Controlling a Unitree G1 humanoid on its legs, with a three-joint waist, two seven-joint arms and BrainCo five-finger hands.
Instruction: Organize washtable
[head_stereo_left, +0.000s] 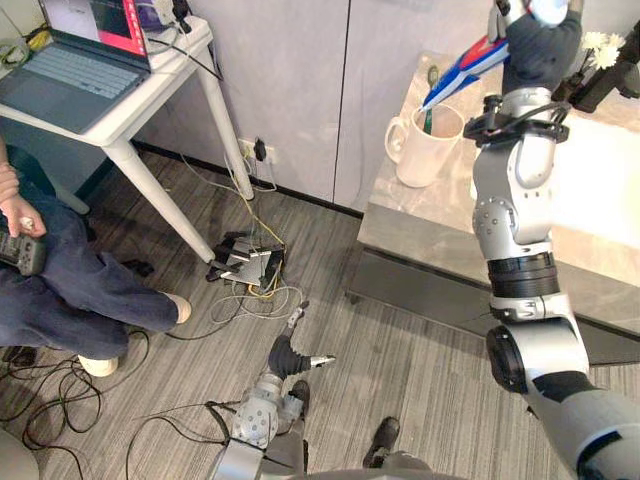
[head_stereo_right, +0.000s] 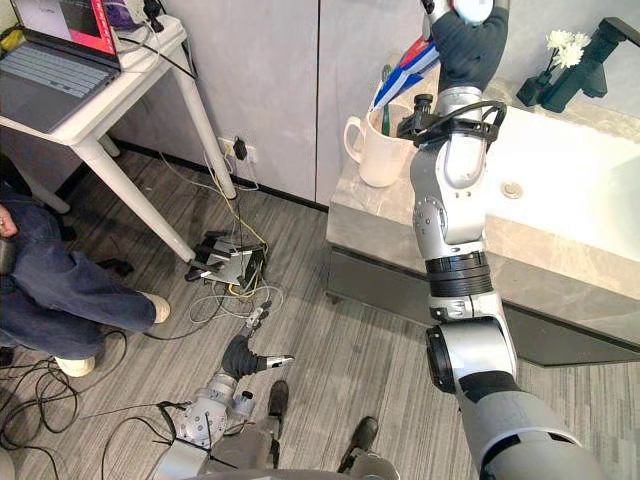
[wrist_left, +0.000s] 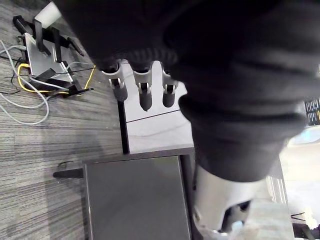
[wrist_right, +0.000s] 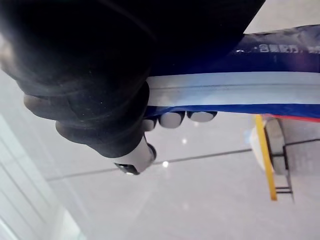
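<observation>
Presently the toothpaste tube (head_stereo_left: 462, 70) slants just above the white mug (head_stereo_left: 425, 152) on the tabletop (head_stereo_left: 430, 215), the right hand (head_stereo_left: 535, 45) curled round it. Its lower end should probably enter the mug's mouth before the hand lets go. The left hand (head_stereo_left: 289, 355) hangs slack-fingered near the floor (head_stereo_left: 400, 350).

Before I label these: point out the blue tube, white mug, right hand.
blue tube (head_stereo_left: 465, 68): left eye view, mid body.
white mug (head_stereo_left: 425, 160): left eye view, outer wall.
right hand (head_stereo_left: 540, 45): left eye view, dark cover.
</observation>
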